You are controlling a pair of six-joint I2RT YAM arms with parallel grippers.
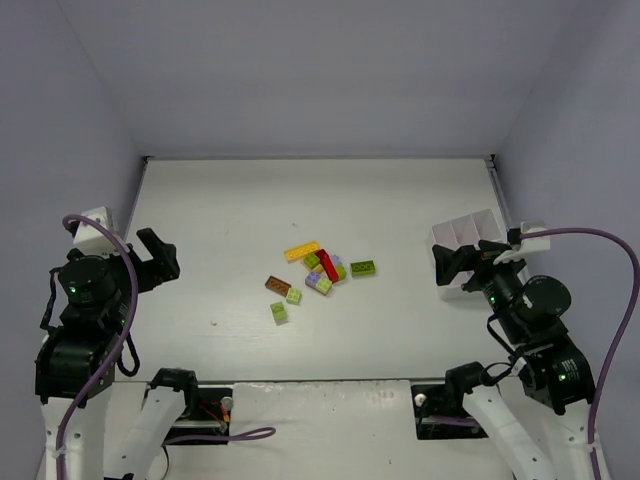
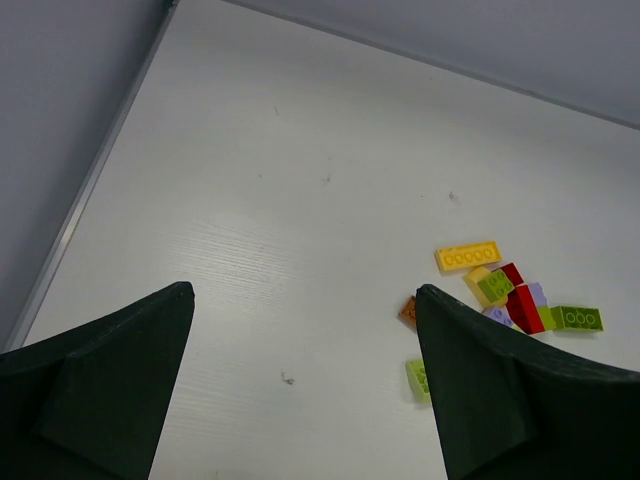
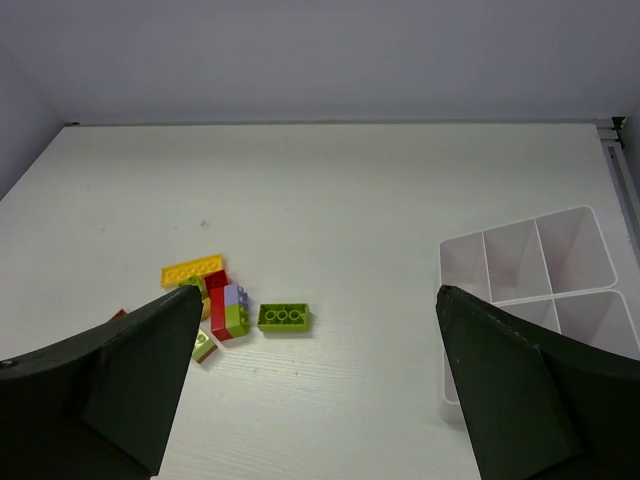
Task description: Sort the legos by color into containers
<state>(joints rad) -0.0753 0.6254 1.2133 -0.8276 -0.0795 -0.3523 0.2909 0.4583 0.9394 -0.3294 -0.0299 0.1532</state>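
- Near the middle of the bench [image 1: 220,210], the legos [image 1: 320,272] are lying in a loose cluster. They are sitting well apart from both arms and from the white divided tray [image 1: 468,230] at the bench's right edge.
- The left end effector [image 1: 158,257] is hovering over the left side with its fingers spread wide, gripping nothing. The right end effector [image 1: 455,265] is likewise gaping wide and empty, hanging just beside the tray.
- No brick is showing in any compartment that the right wrist view is taking in. The sorting therefore seems to be only starting, and the step in hand is a first pick.
- The lime green brick [image 1: 362,267] is looking like a sensible first target. It is lying alone on the cluster's right fringe, nearest the tray.
- The red brick [image 1: 327,265] and lavender brick [image 1: 319,283] are pressing against others in the heap, so going for them first is risking dragging a neighbour along.
- A clean pick is calling for the fingers to narrow before the descent, since each brick is far smaller than the spread. The fingers should be closing across the brick's narrow width and coming straight down, so the brick is not skidding away.
- The yellow plate [image 1: 301,251], brown brick [image 1: 278,285] and small lime brick [image 1: 279,313] are lying closer to the left arm, though the tray is sitting far from it.
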